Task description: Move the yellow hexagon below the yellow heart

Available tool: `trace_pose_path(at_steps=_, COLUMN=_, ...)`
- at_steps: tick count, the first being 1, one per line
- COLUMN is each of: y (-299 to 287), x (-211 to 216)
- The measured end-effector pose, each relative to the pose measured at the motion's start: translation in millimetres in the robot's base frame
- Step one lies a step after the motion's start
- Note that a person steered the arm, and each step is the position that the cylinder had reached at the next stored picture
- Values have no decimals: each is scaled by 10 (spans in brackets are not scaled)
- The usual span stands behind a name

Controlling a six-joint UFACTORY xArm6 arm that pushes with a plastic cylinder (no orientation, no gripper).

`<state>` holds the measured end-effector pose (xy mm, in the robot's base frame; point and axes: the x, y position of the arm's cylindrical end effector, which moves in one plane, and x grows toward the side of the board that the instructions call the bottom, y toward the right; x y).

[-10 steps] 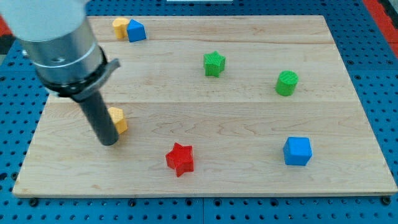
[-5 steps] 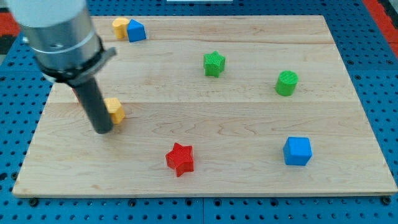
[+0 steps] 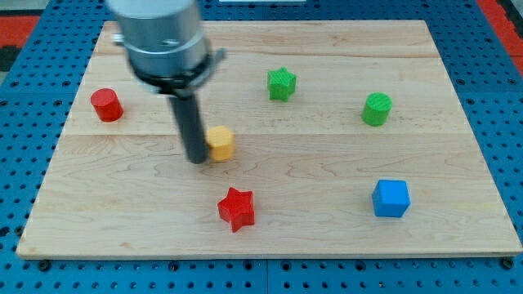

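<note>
The light wooden board [image 3: 327,220] is being seen from above, lying on a blue perforated surface [image 3: 24,269]. The straight dark rod is being held upright near the board's middle-left, and my tip [image 3: 198,160] is being pressed against the left side of the small yellow hexagon block [image 3: 219,142], the two touching. No gripper is being carried by the arm (only the rod), so nothing is being grasped; the block is merely being contacted from the side.

The yellow hexagon block is being shown above the red star block [image 3: 237,208] and well apart from it. A red cylinder block [image 3: 106,104] is being shown near the board's left edge, well to the left of the tip. A green star block [image 3: 281,83] and a green cylinder block [image 3: 377,109] are being seen toward the view's upper right, and a blue cube block [image 3: 390,198] toward the lower right. The top-left corner of the board is being hidden by the arm's grey body [image 3: 159,37], so a yellow heart cannot be made out.
</note>
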<state>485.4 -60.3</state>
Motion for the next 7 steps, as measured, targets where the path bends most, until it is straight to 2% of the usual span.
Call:
trace_pose_path(at_steps=1, y=508, x=27)
trace_pose_path(at_steps=2, y=421, x=-437)
trace_pose_path(at_steps=3, y=53, x=-1106)
trace_pose_path(at_steps=4, y=-46, x=-1281)
trace_pose_path(at_steps=5, y=414, x=-990)
trace_pose_path(at_steps=6, y=572, x=-1307)
trace_pose_path(at_steps=7, y=73, x=-1655)
